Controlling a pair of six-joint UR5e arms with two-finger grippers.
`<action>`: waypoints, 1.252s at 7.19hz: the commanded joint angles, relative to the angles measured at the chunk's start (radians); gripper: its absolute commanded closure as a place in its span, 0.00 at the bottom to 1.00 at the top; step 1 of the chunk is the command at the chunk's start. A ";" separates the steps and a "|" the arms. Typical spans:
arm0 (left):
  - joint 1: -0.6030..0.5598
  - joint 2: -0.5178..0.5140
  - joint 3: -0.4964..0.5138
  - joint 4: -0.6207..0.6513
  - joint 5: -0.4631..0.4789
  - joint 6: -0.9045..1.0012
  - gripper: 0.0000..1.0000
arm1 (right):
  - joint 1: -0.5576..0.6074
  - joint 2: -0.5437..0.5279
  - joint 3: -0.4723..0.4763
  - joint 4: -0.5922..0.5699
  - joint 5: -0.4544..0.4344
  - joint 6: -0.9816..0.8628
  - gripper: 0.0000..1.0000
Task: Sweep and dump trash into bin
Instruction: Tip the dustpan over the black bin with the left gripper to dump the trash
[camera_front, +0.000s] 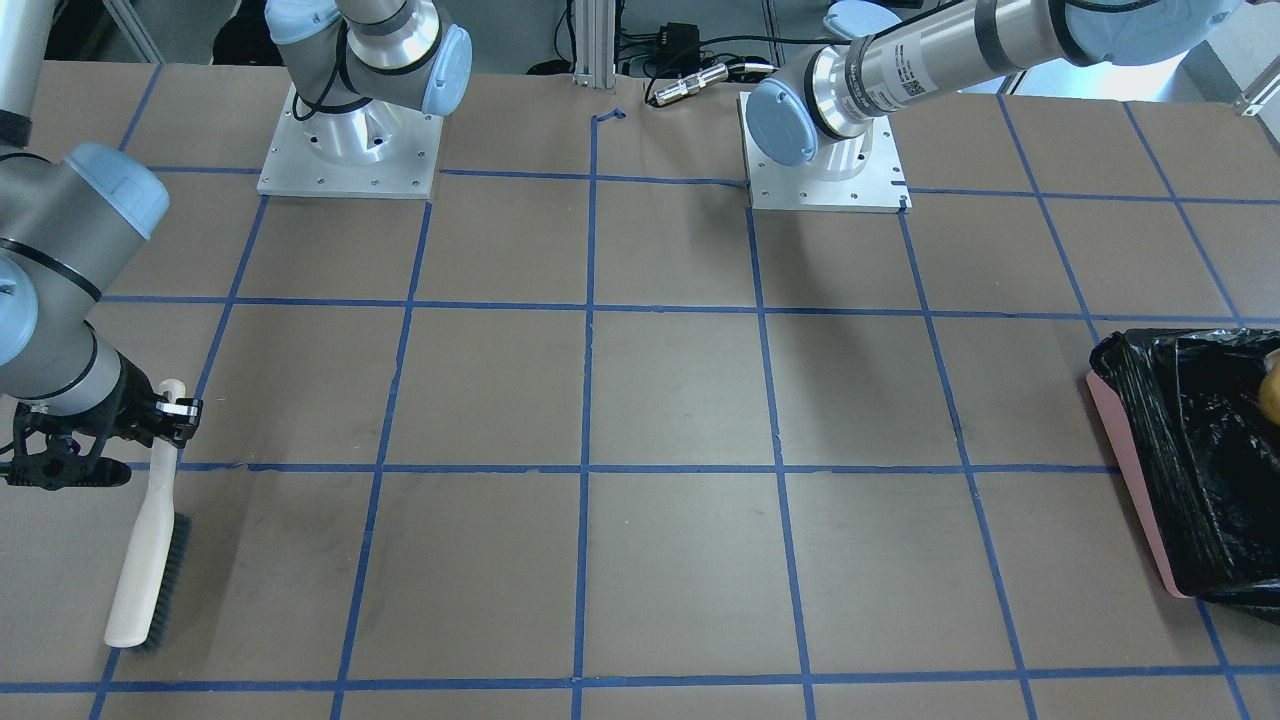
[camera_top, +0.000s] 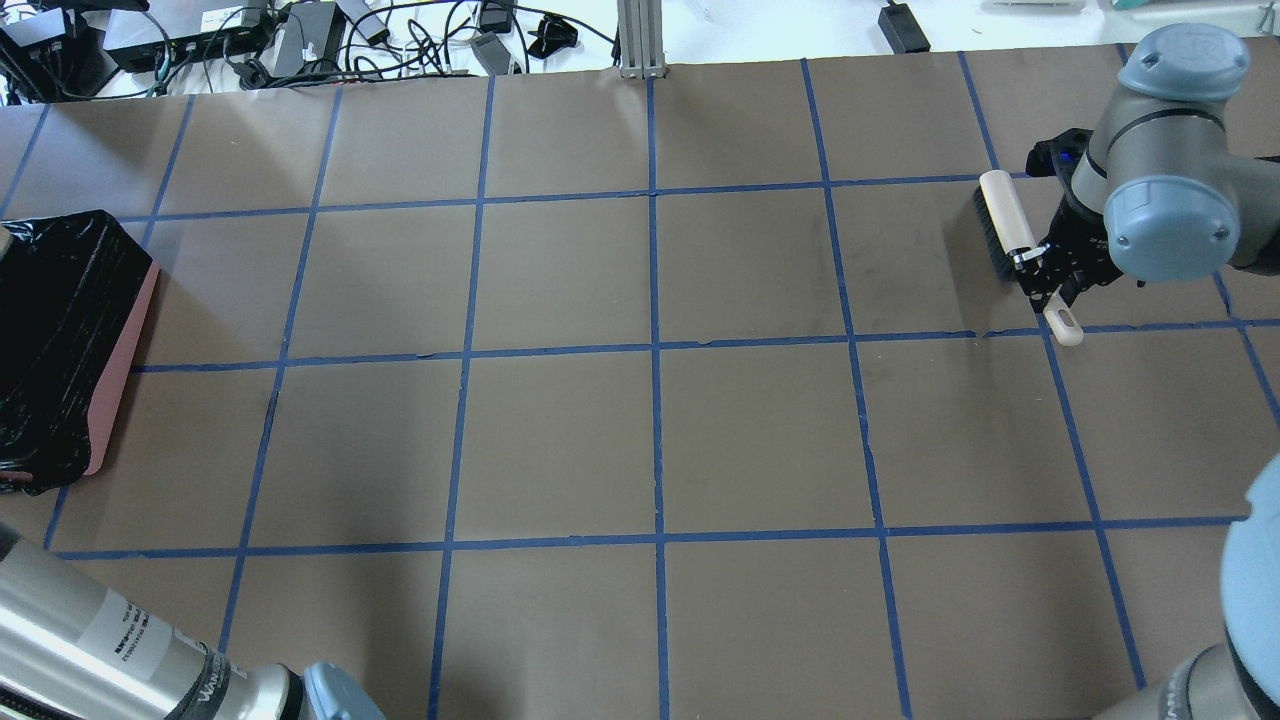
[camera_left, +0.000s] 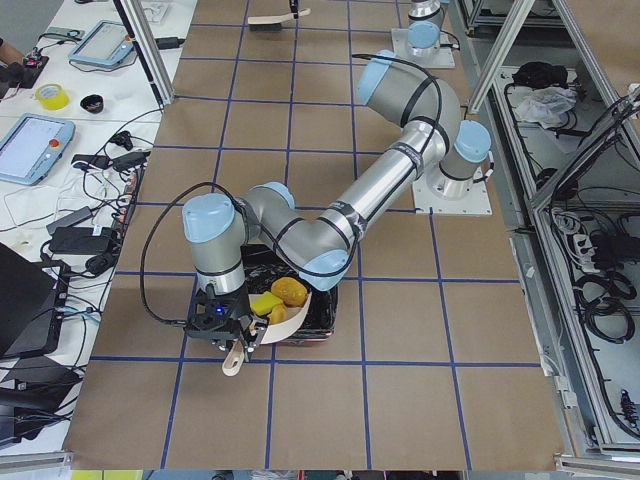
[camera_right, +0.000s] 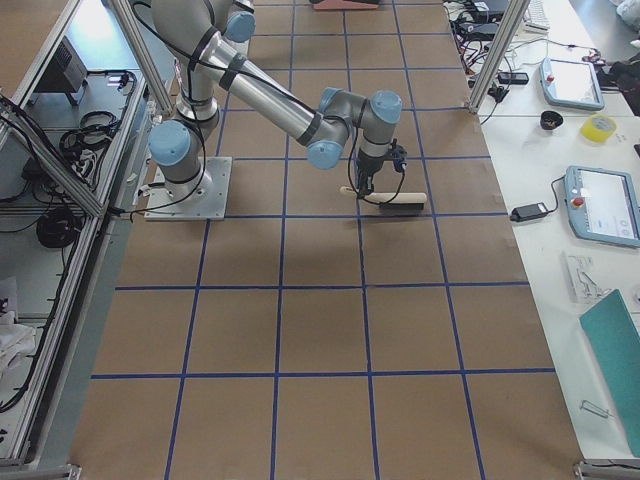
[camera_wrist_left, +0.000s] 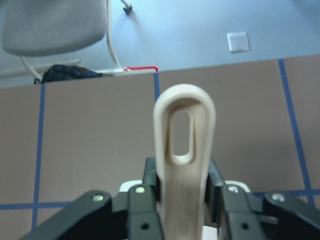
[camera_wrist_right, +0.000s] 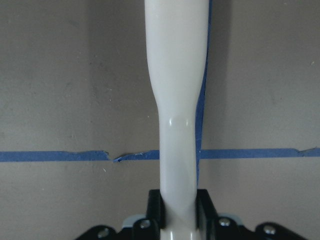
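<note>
Left end effector clamps the dustpan, trash aboard, over the bin at three o'clock; right end effector grips the brush at nine o'clock

No word or number can be made out anywhere. The nearest thing to text is a white label with a small square code on the left arm's silver tube, well up the table from the bin — its print is too fine to read, and the overhead view gives only grey lines there — unreadable too
</note>
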 joint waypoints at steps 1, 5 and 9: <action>-0.004 0.037 -0.047 0.073 0.048 0.028 1.00 | 0.000 0.001 0.000 -0.010 0.002 -0.001 0.78; -0.048 0.093 -0.044 0.020 0.068 0.048 1.00 | 0.000 -0.001 -0.002 -0.010 0.002 0.011 0.31; -0.093 0.145 0.016 -0.135 -0.062 -0.023 1.00 | 0.000 -0.037 -0.032 -0.021 0.021 0.043 0.05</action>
